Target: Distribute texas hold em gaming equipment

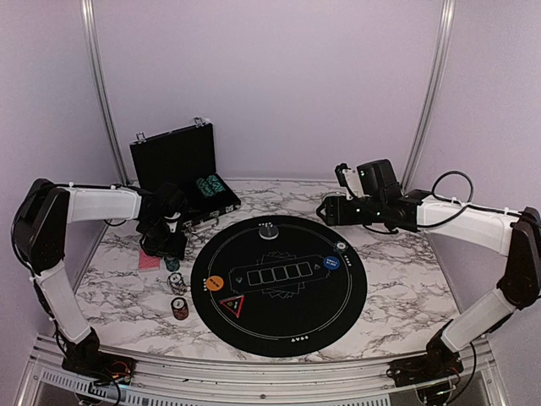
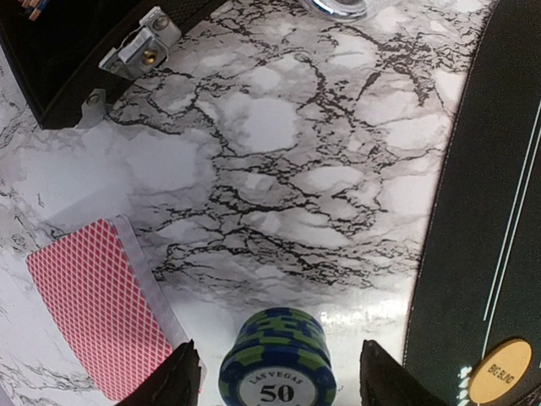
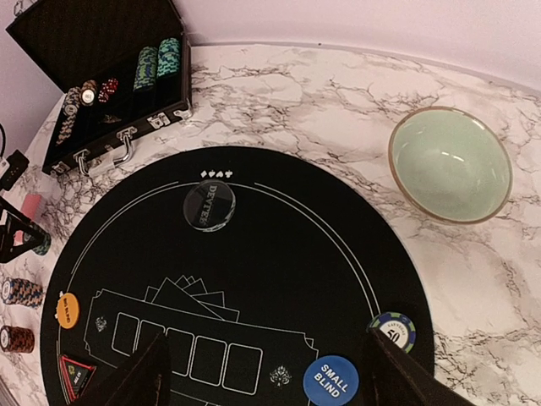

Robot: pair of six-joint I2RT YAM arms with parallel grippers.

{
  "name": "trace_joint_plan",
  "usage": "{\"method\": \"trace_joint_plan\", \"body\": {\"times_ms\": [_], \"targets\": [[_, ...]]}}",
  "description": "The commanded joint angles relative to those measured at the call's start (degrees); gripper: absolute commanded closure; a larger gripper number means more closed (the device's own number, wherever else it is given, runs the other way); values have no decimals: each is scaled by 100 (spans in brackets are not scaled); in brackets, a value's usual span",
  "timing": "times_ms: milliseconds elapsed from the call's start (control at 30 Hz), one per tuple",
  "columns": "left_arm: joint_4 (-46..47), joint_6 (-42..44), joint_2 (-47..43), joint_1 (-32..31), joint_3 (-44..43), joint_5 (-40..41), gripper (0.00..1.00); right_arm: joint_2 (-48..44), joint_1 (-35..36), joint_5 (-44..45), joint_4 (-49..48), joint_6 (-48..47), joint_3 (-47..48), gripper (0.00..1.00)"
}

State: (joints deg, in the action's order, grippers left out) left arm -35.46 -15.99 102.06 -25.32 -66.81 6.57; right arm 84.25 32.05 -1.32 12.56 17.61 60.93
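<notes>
Your left pincer (image 2: 281,372) straddles the chip stack (image 2: 275,355), jaws half-open and clear of it; centre them and close squarely before lifting.

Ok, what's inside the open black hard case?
The open black hard case holds rows of striped-edge poker chips: teal-green and paler ones, and red dice. Its other slots are too dark to read, and in the top view the left arm hides part of it.
</notes>
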Motion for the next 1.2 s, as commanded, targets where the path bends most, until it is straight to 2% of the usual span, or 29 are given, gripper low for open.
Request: {"method": "trace_joint_plan", "body": {"times_ms": [0,633,1167], "targets": [[-215,61,116,-36,-174,59,35,-180,64,106,-52,43,-11,26],[-238,56,259,-101,-157,188,43,-240,60,317,-40,71,-71,26],[-255,76,270,-121,-217,187,55,-286,63,417,-8,83,-81,26]]}}
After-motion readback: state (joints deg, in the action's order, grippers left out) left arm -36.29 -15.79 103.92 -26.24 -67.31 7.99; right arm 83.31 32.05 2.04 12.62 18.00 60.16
